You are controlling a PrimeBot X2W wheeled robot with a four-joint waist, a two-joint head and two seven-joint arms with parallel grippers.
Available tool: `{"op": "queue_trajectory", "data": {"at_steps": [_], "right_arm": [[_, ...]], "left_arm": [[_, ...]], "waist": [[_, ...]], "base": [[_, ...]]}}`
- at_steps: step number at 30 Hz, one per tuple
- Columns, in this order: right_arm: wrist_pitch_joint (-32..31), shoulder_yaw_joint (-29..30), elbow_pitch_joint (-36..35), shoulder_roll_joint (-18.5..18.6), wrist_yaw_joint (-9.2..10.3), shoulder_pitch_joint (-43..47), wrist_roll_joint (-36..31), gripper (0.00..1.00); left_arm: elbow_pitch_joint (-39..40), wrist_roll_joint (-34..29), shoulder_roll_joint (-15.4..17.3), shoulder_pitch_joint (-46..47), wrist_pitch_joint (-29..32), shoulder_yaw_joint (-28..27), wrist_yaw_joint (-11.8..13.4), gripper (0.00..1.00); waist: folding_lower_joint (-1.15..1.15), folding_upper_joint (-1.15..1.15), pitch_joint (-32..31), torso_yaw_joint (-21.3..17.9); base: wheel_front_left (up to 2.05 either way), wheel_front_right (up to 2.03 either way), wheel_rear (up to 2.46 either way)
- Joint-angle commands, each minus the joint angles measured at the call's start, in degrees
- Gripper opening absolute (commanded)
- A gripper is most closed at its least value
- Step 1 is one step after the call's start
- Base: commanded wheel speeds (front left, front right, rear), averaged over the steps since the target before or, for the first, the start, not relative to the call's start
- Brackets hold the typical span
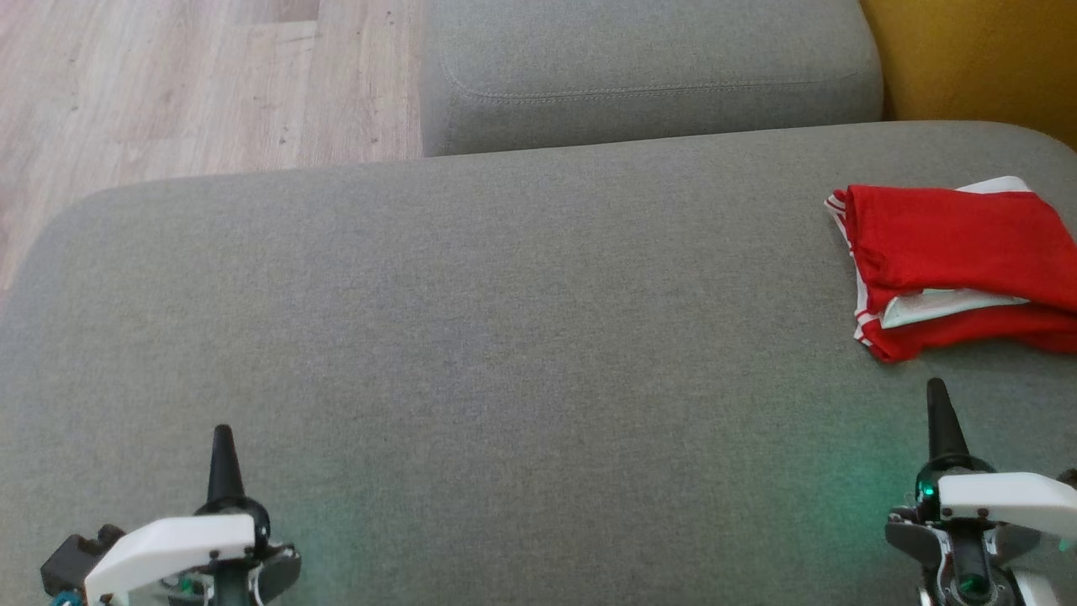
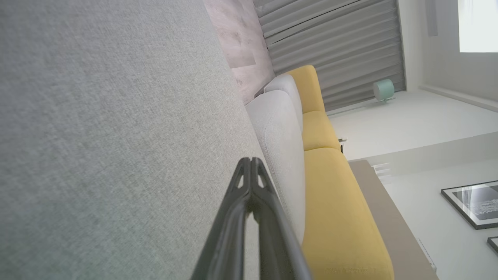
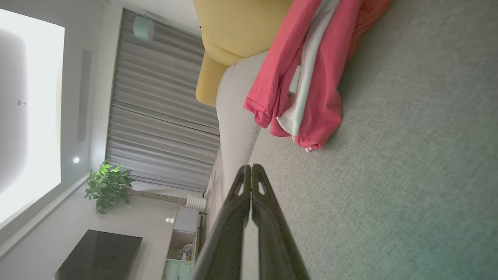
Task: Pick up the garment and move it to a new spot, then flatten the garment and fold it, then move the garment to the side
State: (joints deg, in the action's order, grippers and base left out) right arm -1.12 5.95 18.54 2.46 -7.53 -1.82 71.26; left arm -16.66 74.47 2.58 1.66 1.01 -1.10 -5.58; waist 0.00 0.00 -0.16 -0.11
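The garment (image 1: 951,261) is red with white trim and lies folded at the right edge of the grey sofa seat (image 1: 471,353). The right wrist view shows the garment (image 3: 311,85) just beyond the fingertips. My right gripper (image 1: 936,389) hovers a short way in front of the garment, shut and holding nothing; in its own view the right gripper (image 3: 251,168) has its fingers pressed together. My left gripper (image 1: 223,433) is at the lower left over bare cushion, shut and empty, and the left gripper (image 2: 251,161) shows tips touching in its wrist view.
A second grey cushion (image 1: 648,76) sits behind the seat, with a yellow cushion (image 1: 984,59) at the far right. Wooden floor (image 1: 193,84) lies beyond the seat's left and far edges.
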Motion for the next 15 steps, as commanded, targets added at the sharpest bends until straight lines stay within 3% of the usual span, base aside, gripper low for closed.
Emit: {"op": "queue_trajectory", "data": {"at_steps": [1,15], "right_arm": [[-0.6,-0.7,-2.3,0.3,0.03,-3.3,2.2,0.00],[-2.7,-0.1,-3.3,0.4,0.04,-3.8,10.5,0.00]], "left_arm": [[2.1,1.8,0.2,3.2,0.5,-2.0,-0.5,0.00],[2.3,8.8,0.3,3.8,2.7,-3.5,-1.1,0.00]], "waist": [[0.00,0.00,0.0,0.0],[0.00,0.00,0.2,0.1]], "base": [[0.00,0.00,0.00],[0.00,0.00,0.00]]}}
